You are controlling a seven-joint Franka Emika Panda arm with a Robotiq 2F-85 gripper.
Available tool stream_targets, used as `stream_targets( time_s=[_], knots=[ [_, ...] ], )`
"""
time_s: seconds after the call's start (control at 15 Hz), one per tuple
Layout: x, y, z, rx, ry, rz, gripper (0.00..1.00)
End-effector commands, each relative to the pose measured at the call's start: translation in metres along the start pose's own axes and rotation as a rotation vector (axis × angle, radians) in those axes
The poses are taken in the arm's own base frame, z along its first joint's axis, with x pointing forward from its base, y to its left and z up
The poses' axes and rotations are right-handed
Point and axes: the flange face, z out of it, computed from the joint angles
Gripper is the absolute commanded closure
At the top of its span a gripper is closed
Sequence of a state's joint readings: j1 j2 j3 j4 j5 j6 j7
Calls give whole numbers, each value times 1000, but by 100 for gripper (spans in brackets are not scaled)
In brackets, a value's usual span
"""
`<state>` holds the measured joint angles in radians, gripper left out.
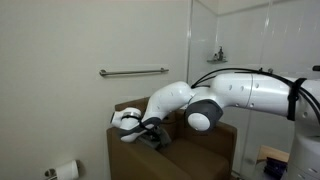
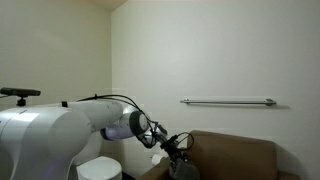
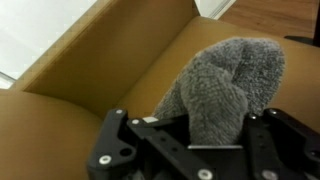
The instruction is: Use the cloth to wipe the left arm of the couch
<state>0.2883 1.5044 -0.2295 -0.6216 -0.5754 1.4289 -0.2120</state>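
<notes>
In a white-walled room the brown leather couch [image 1: 200, 155] sat below a long metal grab bar [image 1: 134, 71], and all the views caught the fluffy grey cloth [image 3: 225, 85], pinched between the fingers of the black gripper [image 3: 190, 128] and lying against the couch's tan surface.

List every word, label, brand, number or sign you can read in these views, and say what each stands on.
No text can be read in any view.
The couch, the grey cloth in the gripper, the wall rail and the white arm show no markings.
The small items on the shower shelf are too small to tell whether they carry print.
</notes>
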Motion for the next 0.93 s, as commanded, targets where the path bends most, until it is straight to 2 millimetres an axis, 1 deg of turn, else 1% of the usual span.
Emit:
stream_targets(
  time_s=[0.0, 0.13, 0.2, 0.33, 0.47, 0.67, 0.87],
  knots=[
    [16, -50, 32, 160, -13, -94, 96],
    [26, -77, 31, 258, 39, -145, 96],
    [29, -82, 29, 277, 57, -158, 96],
    [22, -73, 21, 313, 87, -172, 97],
    [14, -65, 23, 340, 80, -171, 96],
    [-2, -58, 37, 411, 64, -144, 96],
    [-13, -58, 57, 508, 44, -100, 96]
  ],
)
